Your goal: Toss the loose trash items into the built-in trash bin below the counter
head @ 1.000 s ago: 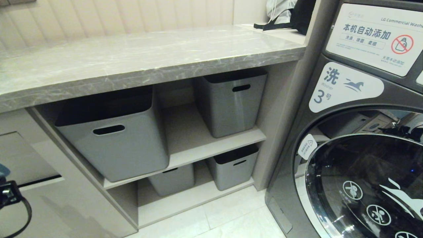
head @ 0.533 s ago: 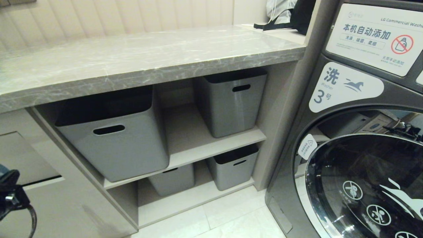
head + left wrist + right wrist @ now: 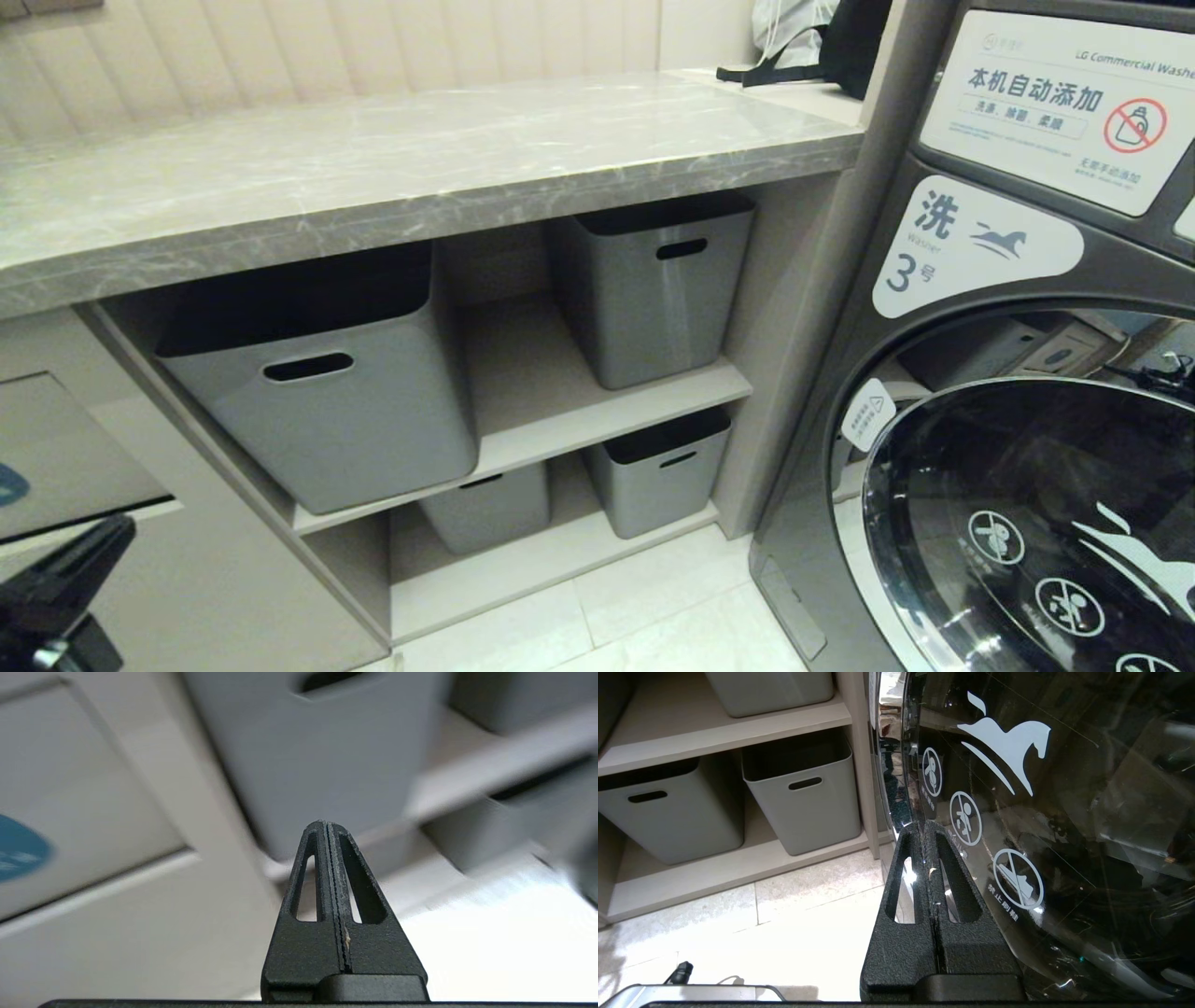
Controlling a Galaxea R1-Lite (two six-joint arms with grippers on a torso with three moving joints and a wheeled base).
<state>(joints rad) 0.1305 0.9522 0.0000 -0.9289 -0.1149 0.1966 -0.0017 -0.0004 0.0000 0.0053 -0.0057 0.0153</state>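
Note:
The built-in trash bin [image 3: 75, 439] is a beige flap in the cabinet front at far left, below the counter, with a blue oval sticker [image 3: 9, 485] and a dark slot [image 3: 103, 513] along its lower edge. It also fills one side of the left wrist view, as the bin flap [image 3: 70, 788]. My left gripper [image 3: 327, 823] is shut and empty, a little way off the cabinet and aimed between the flap and a grey tub. Its black arm [image 3: 56, 597] shows low in the head view's corner. My right gripper [image 3: 924, 826] is shut, parked beside the washer door. The loose trash items are out of view.
Several grey tubs with slot handles, such as the large grey tub [image 3: 327, 392], stand on the open shelves under the marble counter [image 3: 420, 159]. A washing machine [image 3: 1027, 420] with a glass door stands at right. There is a pale tiled floor [image 3: 635, 607] in front.
My left arm has moved in the lower left corner of the head view, and the blue sticker on the flap now shows. The right arm has stayed still.

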